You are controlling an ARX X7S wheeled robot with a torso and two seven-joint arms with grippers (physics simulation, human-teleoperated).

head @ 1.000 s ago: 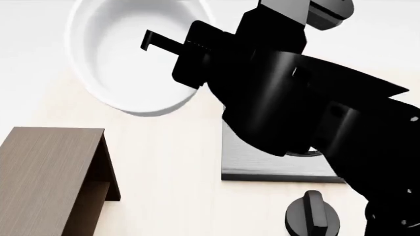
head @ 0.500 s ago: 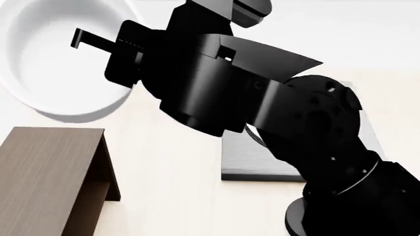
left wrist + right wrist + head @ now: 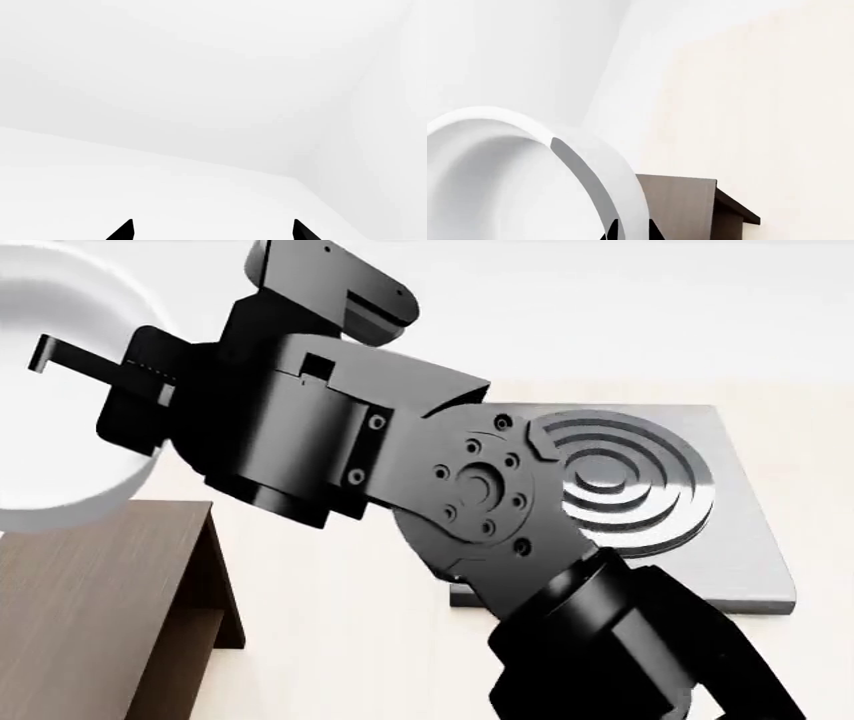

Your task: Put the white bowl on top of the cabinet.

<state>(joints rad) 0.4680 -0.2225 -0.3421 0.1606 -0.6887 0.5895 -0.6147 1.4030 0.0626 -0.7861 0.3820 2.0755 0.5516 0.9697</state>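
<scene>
1. Overhead, from the head view: the right end effector [image 3: 80,360] is clamped on the wall of the white bowl [image 3: 67,480], one dark finger [image 3: 60,350] lying inside the bowl across its rim. The bowl is held in the air at the far left, tilted with its opening toward the camera, above the back edge of the cabinet [image 3: 94,600]; whether it touches the cabinet top cannot be told. The black right arm [image 3: 441,490] crosses the middle of the picture. Behind it, a grey stove plate [image 3: 667,500] with concentric rings lies on the pale bench [image 3: 347,620], to the right of the cabinet and well apart from it.

2. Right wrist view: the white bowl [image 3: 507,175] fills the near field, its rim pinched between the finger tips [image 3: 610,232] at the picture's edge. Beyond it stands the cabinet [image 3: 684,205] on the bench [image 3: 774,100].

3. Left wrist view: the left end effector [image 3: 213,232] shows two dark finger tips [image 3: 123,231] set apart, with nothing between them, before blank white walls.
</scene>
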